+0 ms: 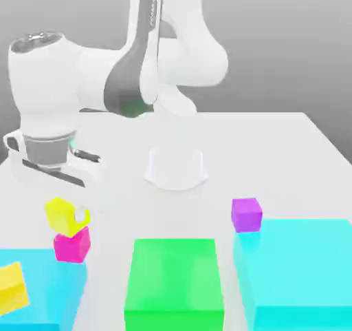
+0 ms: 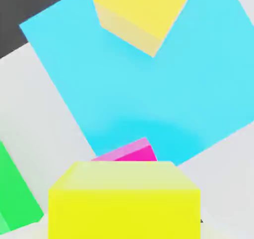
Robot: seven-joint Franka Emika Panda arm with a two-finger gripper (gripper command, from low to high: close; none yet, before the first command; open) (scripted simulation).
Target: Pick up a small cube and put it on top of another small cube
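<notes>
Two yellow cubes (image 1: pixel 62 216), one magenta (image 1: pixel 71 246), one purple (image 1: pixel 246 215).
</notes>
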